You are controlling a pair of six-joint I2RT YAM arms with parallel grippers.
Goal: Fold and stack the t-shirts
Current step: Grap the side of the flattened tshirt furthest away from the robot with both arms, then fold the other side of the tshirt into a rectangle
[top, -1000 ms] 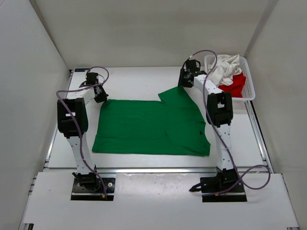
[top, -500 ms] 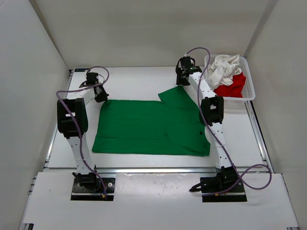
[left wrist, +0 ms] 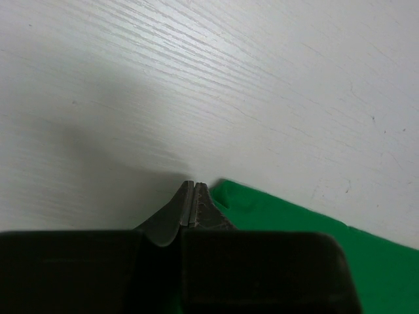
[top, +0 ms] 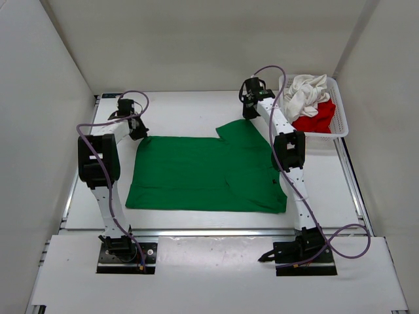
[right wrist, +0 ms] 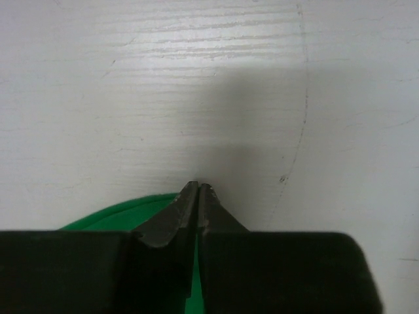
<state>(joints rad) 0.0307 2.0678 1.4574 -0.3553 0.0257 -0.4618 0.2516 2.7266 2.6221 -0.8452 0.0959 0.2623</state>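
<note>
- White table (top: pixel 183 108), plain white walls (top: pixel 196 39) around it.
- Flat green t-shirt (top: pixel 203 173), long axis left-right.
- Fingers together: left gripper (left wrist: pixel 194 186) at far-left corner; right gripper (right wrist: pixel 198 186) pinching far-right edge.

spread t-shirt (top: pixel 206 173): flat on the desk (top: pixel 190 108), about mid-desk; every place below is given from it.
basket (top: pixel 342 124): on the desk, to the right of the spread t-shirt and behind its far right part, apart from it.
upper bundled t-shirt (top: pixel 304 91): in the basket, toward its far end, resting partly on the other one.
lower bundled t-shirt (top: pixel 319 118): in the basket, toward its near end.
left hand (top: pixel 137 133): at the spread t-shirt's far left corner, tips at the cloth's edge.
right hand (top: pixel 247 116): at the sleeve jutting back from the spread t-shirt's far right, left of the basket.
</note>
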